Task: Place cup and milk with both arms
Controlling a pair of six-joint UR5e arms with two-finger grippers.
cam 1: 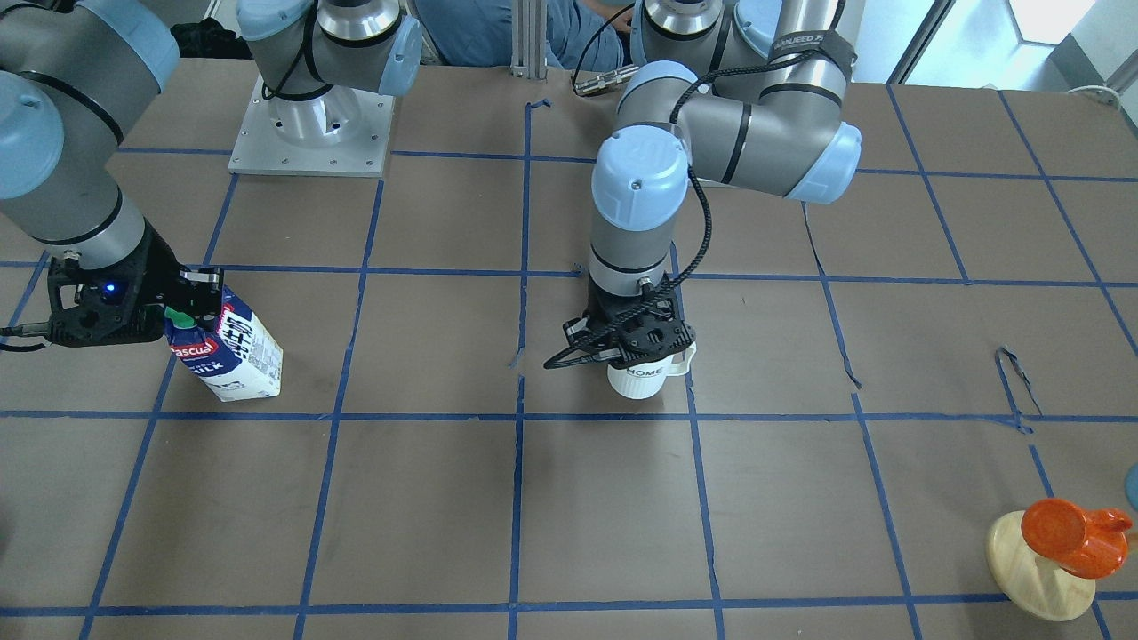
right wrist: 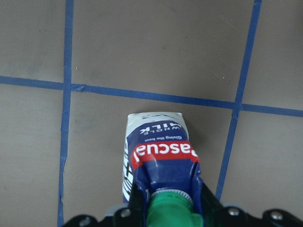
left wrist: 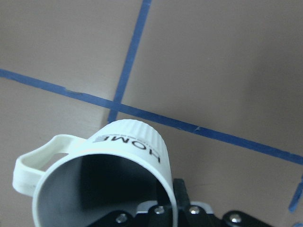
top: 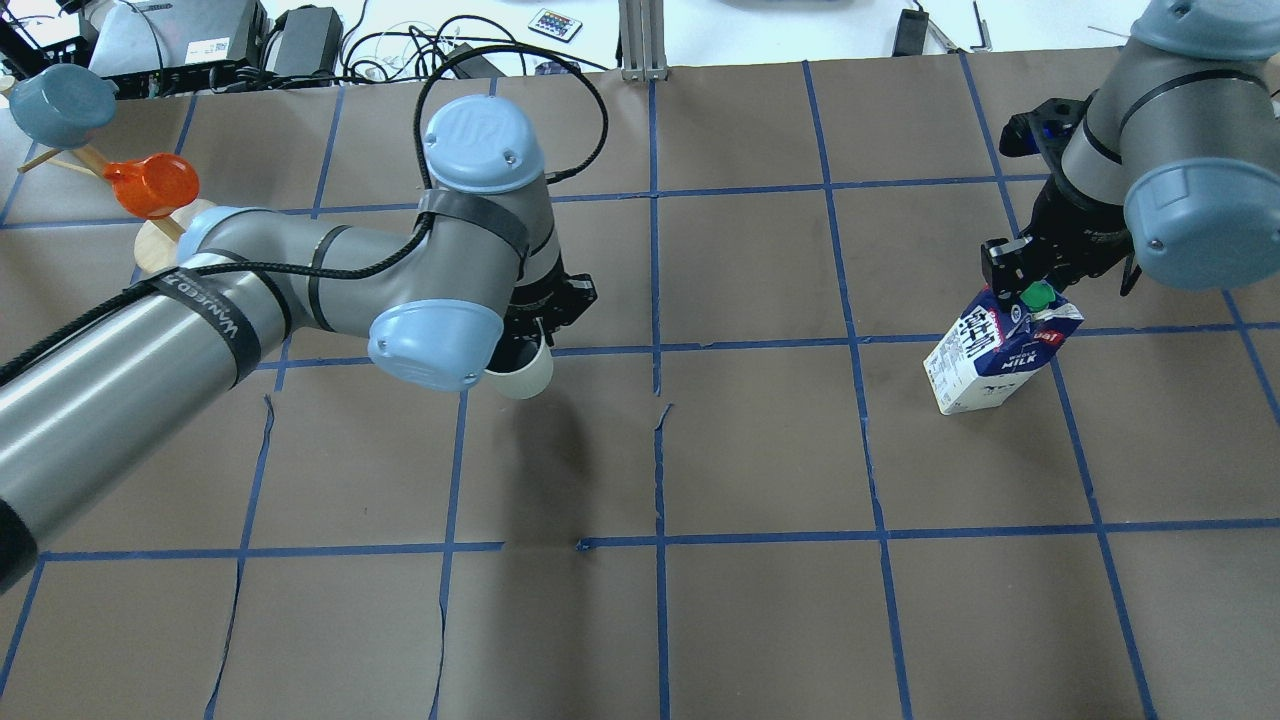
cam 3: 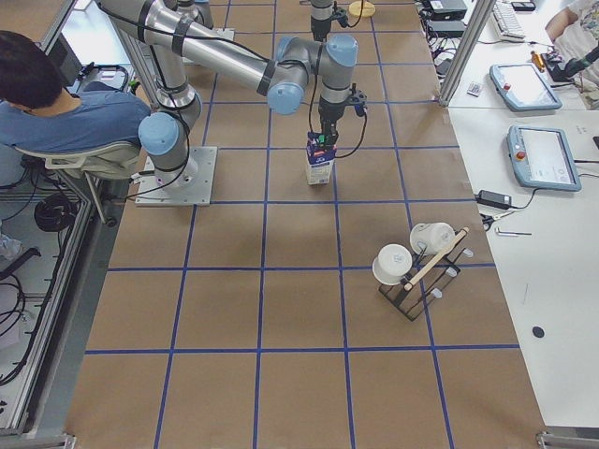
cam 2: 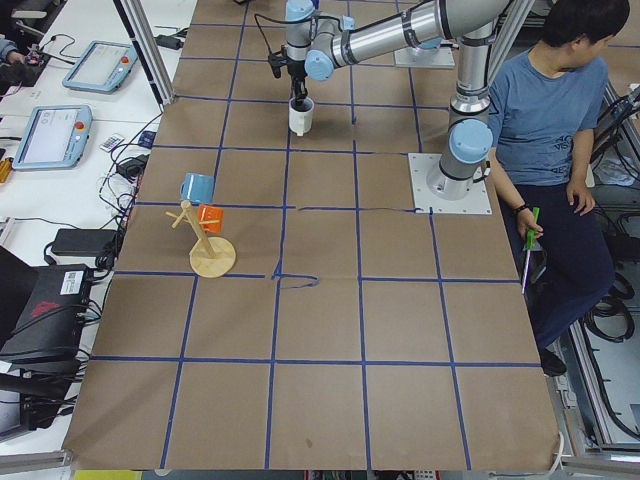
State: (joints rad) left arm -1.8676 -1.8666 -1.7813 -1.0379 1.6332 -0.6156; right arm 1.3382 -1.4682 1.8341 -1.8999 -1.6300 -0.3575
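The big brown table (cam 1: 427, 516) was marked into squares with blue tape (cam 1: 520, 498). The robot's two arms reached out over it, only the left one holding a thing.

The left arm (cam 1: 738, 133) bent down near the middle of the table. The right arm (cam 1: 71, 178) came down over its own side, well apart from the other.

The milk (cam 1: 233, 351) was under the right arm, inside one square and near a tape line. The right gripper (cam 1: 191, 298) was still closing on the very top of it, right by the green cap (right wrist: 169, 210). The bottom looked to be on the table or just above it. I could not tell which.

The cup (cam 1: 642, 378) was under the left arm, mouth up, just beside a tape line. The left gripper (cam 1: 636, 342) was squeezed on its rim, one finger inside and one outside. It hung clear of the table.

Far off in a corner, an orange cup (cam 1: 1071, 533) hung on a wooden stand (cam 1: 1036, 578).

I think this was the step of grasping the milk while carrying the cup. Next, the right gripper would need to close on the milk, and the cup would need to rest flat on the table. Then the left fingers would need to open and go straight up, so the cup rim does not catch.
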